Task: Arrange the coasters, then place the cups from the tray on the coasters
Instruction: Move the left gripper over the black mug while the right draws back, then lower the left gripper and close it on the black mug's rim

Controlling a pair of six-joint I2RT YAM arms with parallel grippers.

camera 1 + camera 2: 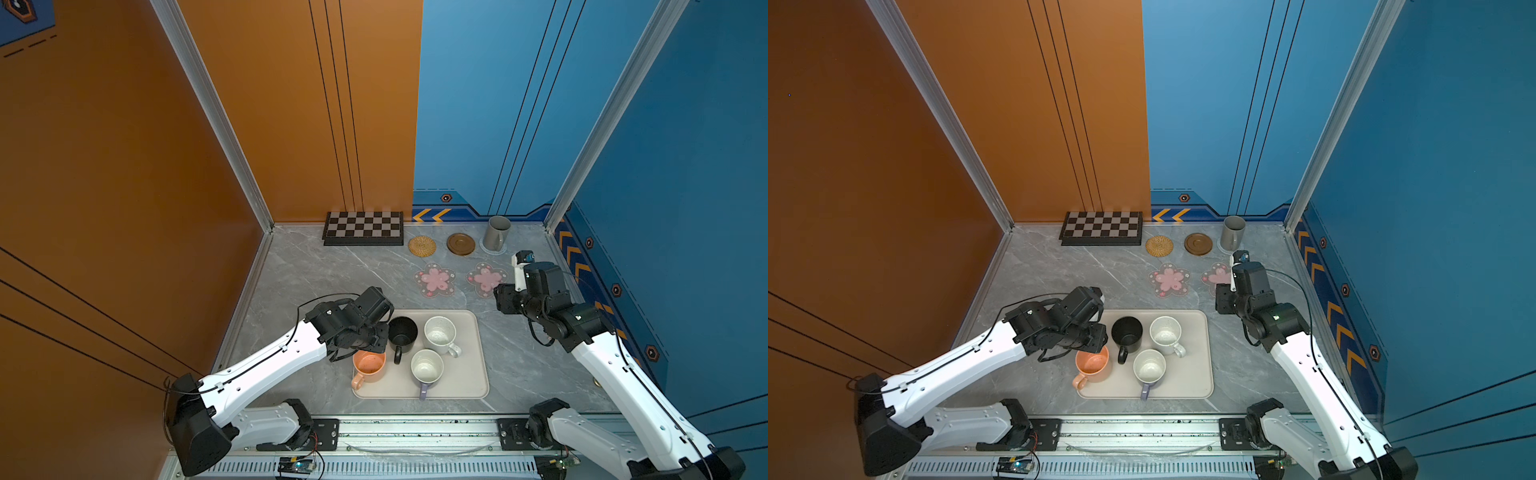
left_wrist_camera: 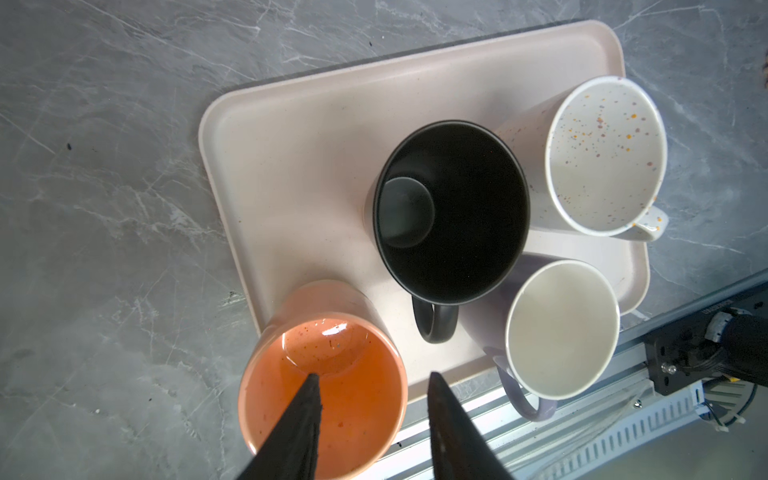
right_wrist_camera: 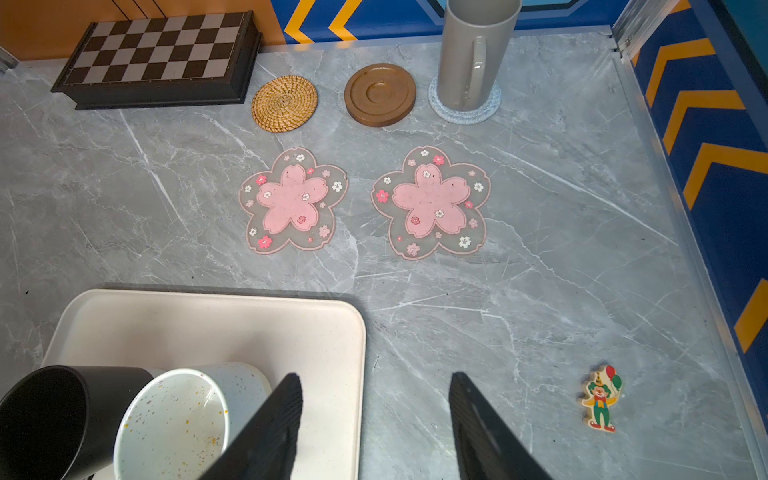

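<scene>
The cream tray (image 1: 469,374) holds the black mug (image 1: 402,332), the white speckled mug (image 1: 439,331), the lavender mug (image 1: 427,366) and the peach-orange mug (image 1: 369,365). My left gripper (image 2: 374,384) is open above the peach-orange mug (image 2: 332,395), one finger over its inside and one outside its rim. The tall grey mug (image 1: 497,232) stands on the grey-blue coaster (image 3: 465,114) at the back. Beside it lie the dark brown coaster (image 1: 461,244) and the rattan coaster (image 1: 422,246), with two pink blossom coasters (image 1: 434,279) (image 1: 485,277) in front. My right gripper (image 3: 376,384) hangs open and empty past the tray's far right corner.
A black-and-white chessboard (image 1: 363,234) lies against the back wall, left of the coasters. A small clown figure (image 3: 600,399) lies on the table near the right wall. Walls close the left, back and right sides. A metal rail (image 1: 415,432) runs along the front.
</scene>
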